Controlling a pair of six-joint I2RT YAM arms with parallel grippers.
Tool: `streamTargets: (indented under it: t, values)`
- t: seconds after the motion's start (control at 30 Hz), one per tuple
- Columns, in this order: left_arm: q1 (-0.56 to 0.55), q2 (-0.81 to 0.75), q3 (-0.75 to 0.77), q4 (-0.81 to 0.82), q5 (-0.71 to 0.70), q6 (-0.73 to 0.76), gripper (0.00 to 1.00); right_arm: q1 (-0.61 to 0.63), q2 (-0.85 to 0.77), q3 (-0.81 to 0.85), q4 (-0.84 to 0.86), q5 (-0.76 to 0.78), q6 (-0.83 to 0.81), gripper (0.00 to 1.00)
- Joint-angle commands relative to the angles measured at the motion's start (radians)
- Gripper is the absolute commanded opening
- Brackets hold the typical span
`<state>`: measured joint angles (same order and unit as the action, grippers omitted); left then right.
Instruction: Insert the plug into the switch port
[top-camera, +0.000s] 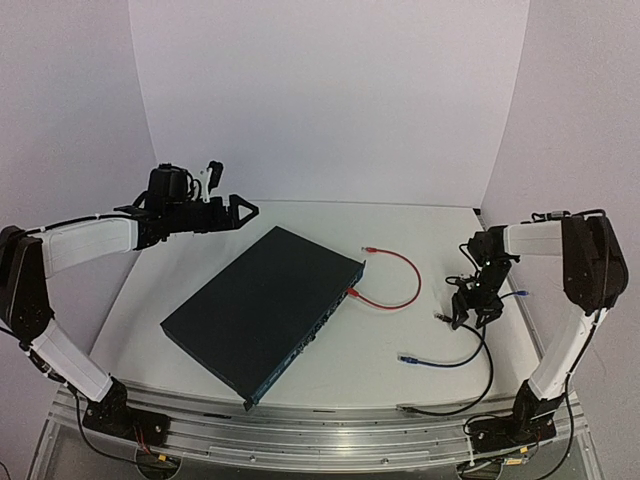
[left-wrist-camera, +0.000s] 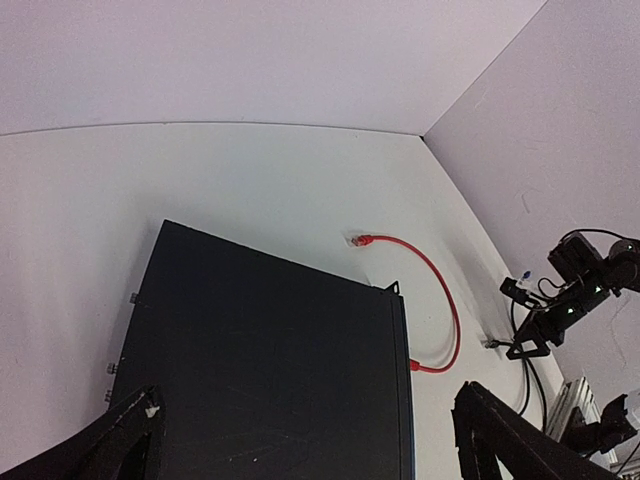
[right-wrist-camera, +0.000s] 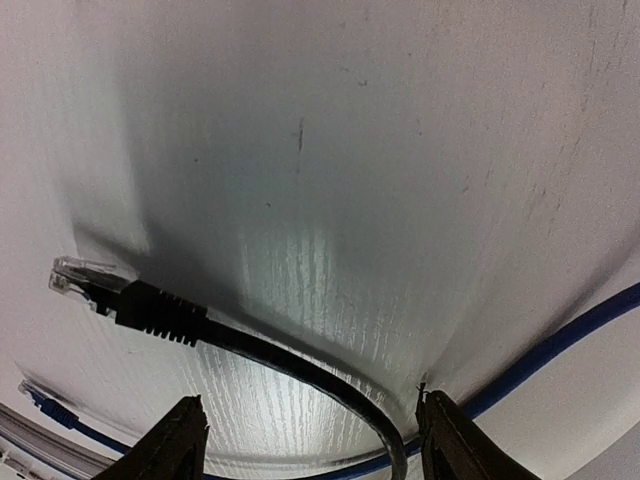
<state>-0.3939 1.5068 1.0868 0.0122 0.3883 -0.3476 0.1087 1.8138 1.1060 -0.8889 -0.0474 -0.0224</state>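
Observation:
The switch (top-camera: 262, 310) lies flat and diagonal mid-table, a dark box with its port face toward the right; the left wrist view shows its top (left-wrist-camera: 270, 370). A clear plug (right-wrist-camera: 85, 278) with a black ribbed boot ends a black cable (right-wrist-camera: 300, 360) lying on the table at the right (top-camera: 440, 317). My right gripper (top-camera: 468, 312) is down at the table, its jaws open (right-wrist-camera: 310, 420) on either side of that cable and behind the plug, not touching it. My left gripper (top-camera: 245, 210) hovers open above the switch's far-left corner (left-wrist-camera: 310, 400), holding nothing.
A red cable (top-camera: 400, 285) loops right of the switch, one end at the port face (top-camera: 352, 293), the other plug (top-camera: 368, 247) free. A blue cable (right-wrist-camera: 560, 335) runs under the right gripper, its plug (top-camera: 405, 357) lying nearer the front. White walls stand behind and on both sides.

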Motion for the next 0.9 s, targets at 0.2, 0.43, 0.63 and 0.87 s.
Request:
streamTargets:
  t: [0.2,0.43,0.63,0.87]
  values:
    - [-0.002,0.040,0.009,0.076,0.026,-0.014,1.00,-0.004,0.033,0.035,-0.027,0.031,-0.037,0.68]
    - [-0.002,0.063,0.037,0.080,0.025,-0.010,1.00,-0.004,0.022,-0.045,-0.068,0.034,-0.020,0.51]
    - [-0.003,0.090,0.074,0.070,0.038,-0.014,1.00,-0.003,-0.001,-0.027,-0.101,-0.009,-0.027,0.24]
    - [-0.002,0.099,0.095,0.078,0.077,-0.013,1.00,-0.003,-0.028,-0.002,-0.106,-0.059,-0.060,0.00]
